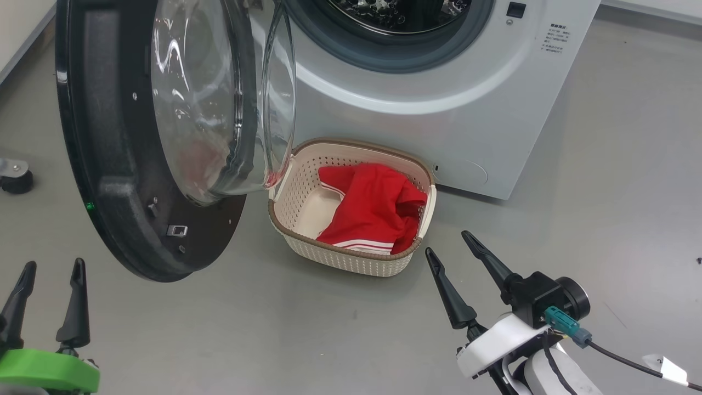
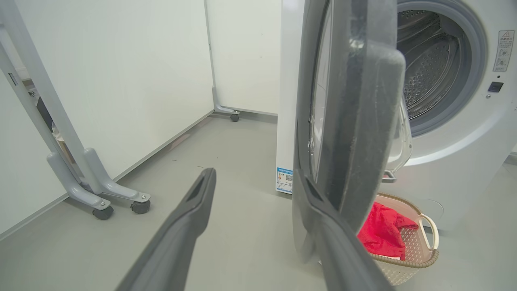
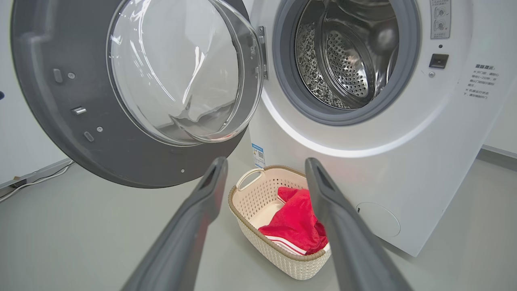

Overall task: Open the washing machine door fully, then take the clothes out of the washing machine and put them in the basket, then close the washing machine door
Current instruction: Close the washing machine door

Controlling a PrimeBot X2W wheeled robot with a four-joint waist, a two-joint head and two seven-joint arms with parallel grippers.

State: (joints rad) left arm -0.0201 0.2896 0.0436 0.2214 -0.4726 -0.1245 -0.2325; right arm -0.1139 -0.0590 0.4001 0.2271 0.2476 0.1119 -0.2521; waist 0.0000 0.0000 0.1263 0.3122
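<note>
The left gripper [image 1: 54,265] is noted low at the left, its two long dark fingers spread wide with nothing held between them. It is placed just outside the rim of the large round washing machine door [image 1: 104,137], a glossy black ring around a bulging clear glass bowl, and this is judged a ready stance for pushing the door shut. In the left wrist view one finger is overlapped with the door's edge, and contact cannot be told. The door is swung out wide, so the mouth is left clear. The small cream perforated plastic basket [image 1: 340,262] with a brown woven-look rim is set on the floor just before the big white front-loading washing machine [image 1: 439,109], presumably to keep the drop short. The soft red clothes [image 1: 373,208] with striped trim are lying inside it. No garment is made out in the steel drum [image 3: 343,60], so unloading is judged done and only closing is left. The right gripper [image 1: 447,242] is held splayed and empty, near the basket's right.
</note>
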